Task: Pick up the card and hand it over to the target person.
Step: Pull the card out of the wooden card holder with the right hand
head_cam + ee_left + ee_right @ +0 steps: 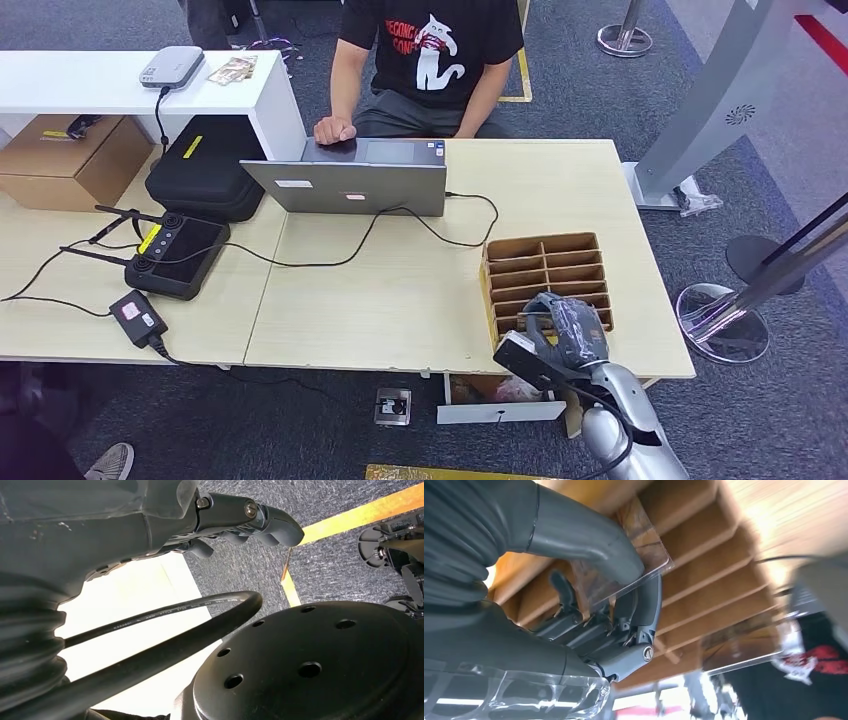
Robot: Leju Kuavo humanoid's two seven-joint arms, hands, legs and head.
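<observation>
A clear plastic card is pinched in my right hand, thumb pressed on one face and the dark fingers behind the other. That hand hovers over the near end of a brown cardboard slotted organizer on the right part of the table. Another clear card stands in a farther slot. The person in a black cat T-shirt sits across the table, one hand on a grey laptop. My left hand hangs over the carpet with nothing in it.
A black cable runs from the laptop across the table. On the left lie a black controller with antennas, a black case and a power adapter. A stanchion base stands right of the table.
</observation>
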